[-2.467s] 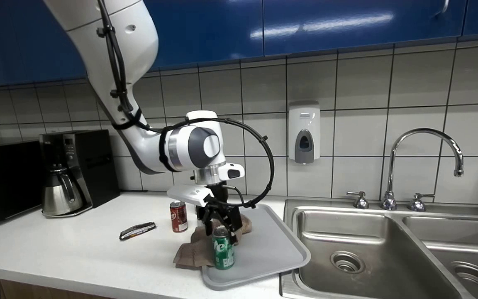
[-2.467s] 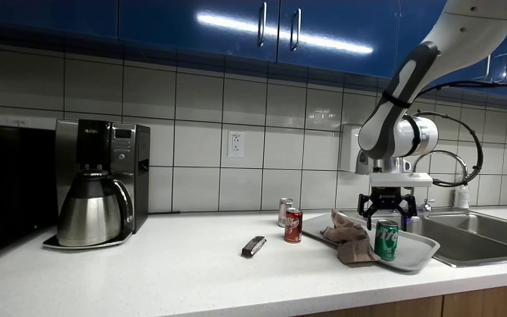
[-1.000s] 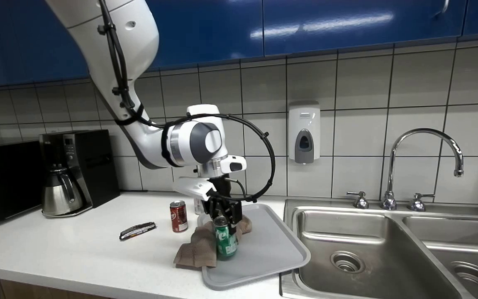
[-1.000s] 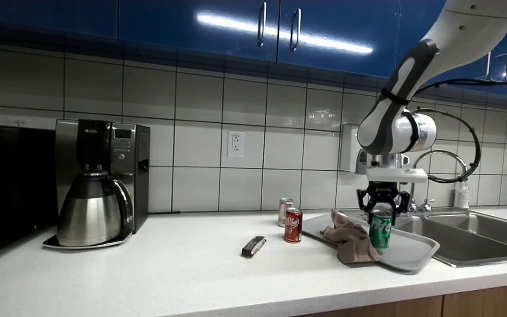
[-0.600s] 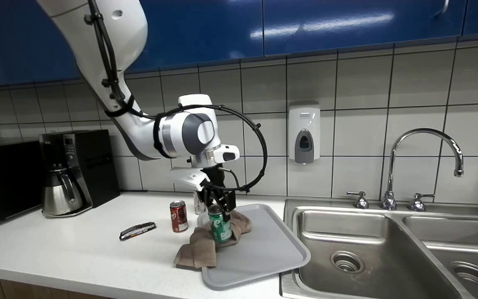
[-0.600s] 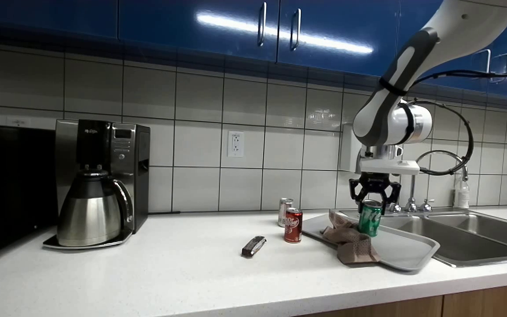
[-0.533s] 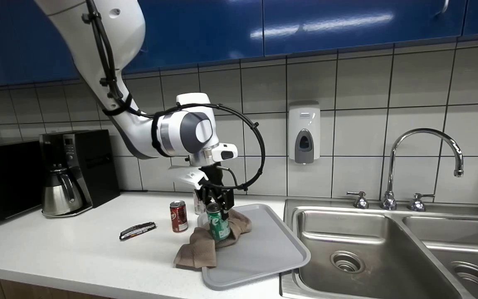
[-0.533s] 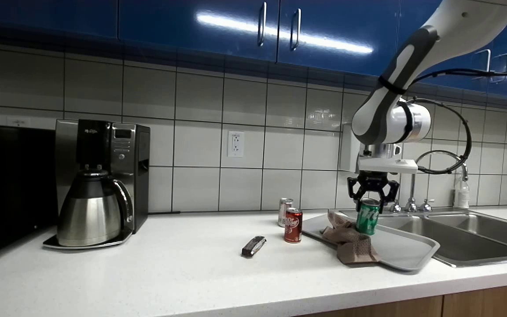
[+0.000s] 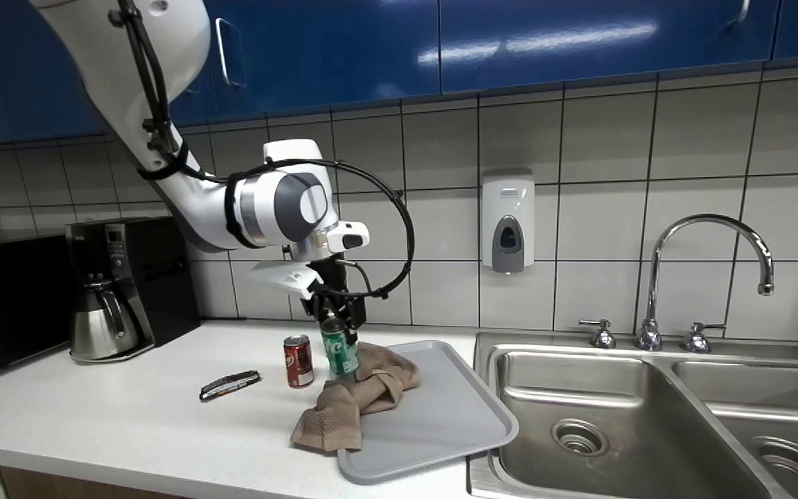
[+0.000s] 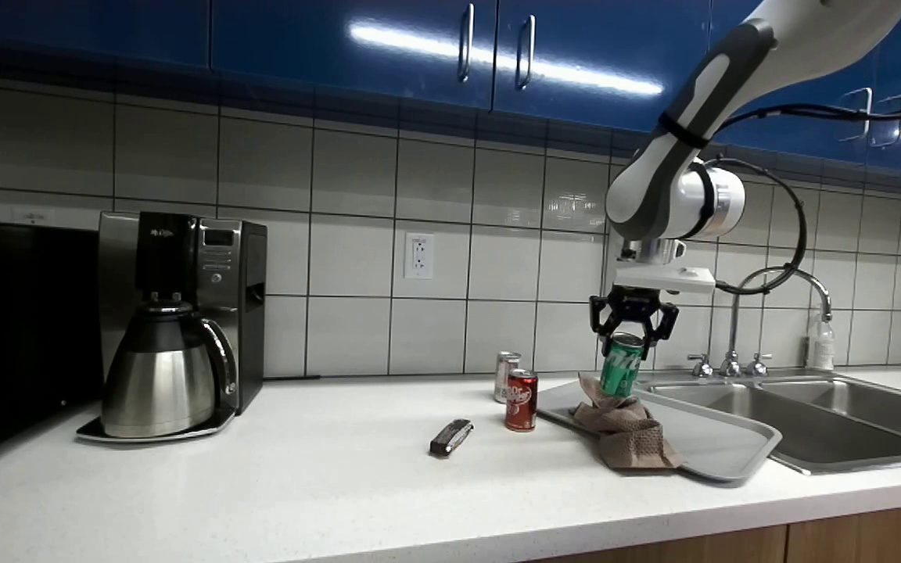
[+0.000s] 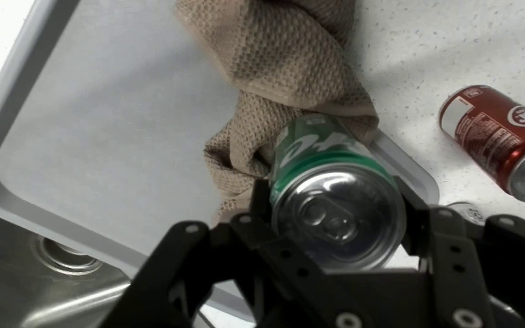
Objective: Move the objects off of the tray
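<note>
My gripper is shut on a green can, one finger on each side near the lid, as the wrist view also shows. The can tilts a little and hangs over the back of a crumpled brown cloth; whether its base touches the cloth I cannot tell. That cloth lies partly on the grey tray and partly over its edge onto the counter. A red can stands upright on the counter beside the tray. Behind it is a pale can, mostly hidden in the wrist view.
On the counter left of the red can lies a dark wrapped bar. The metal sink and tap border the tray on the right. A coffee maker stands far left, and a soap dispenser hangs on the wall.
The gripper, open around the green can at first, has shut on it. It has lifted the can off the tray's front and carried it up, back and left over the cloth.
</note>
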You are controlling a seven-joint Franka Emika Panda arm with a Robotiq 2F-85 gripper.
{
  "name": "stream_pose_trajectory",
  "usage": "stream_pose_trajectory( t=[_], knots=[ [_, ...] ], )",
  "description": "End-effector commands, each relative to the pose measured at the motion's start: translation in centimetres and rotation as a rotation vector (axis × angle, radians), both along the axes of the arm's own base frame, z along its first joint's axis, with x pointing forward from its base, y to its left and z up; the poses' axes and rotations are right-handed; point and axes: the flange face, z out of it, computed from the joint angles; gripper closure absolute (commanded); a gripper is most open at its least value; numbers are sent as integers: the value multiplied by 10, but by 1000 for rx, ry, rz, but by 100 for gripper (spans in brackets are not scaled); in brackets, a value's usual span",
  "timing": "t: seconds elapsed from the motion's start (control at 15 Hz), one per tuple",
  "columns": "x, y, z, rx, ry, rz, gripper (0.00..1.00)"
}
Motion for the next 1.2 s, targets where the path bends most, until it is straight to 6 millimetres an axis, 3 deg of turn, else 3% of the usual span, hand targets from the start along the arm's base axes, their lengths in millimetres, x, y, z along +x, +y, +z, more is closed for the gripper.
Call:
stream_pose_trajectory(
  t=[0.0,0.6,1.13],
  knots=[
    [-2,16,19,10,-43,42,61],
    [-7,77,12,35,-20,202,61],
    [-14,108,-13,21,34,317,61]
  ],
)
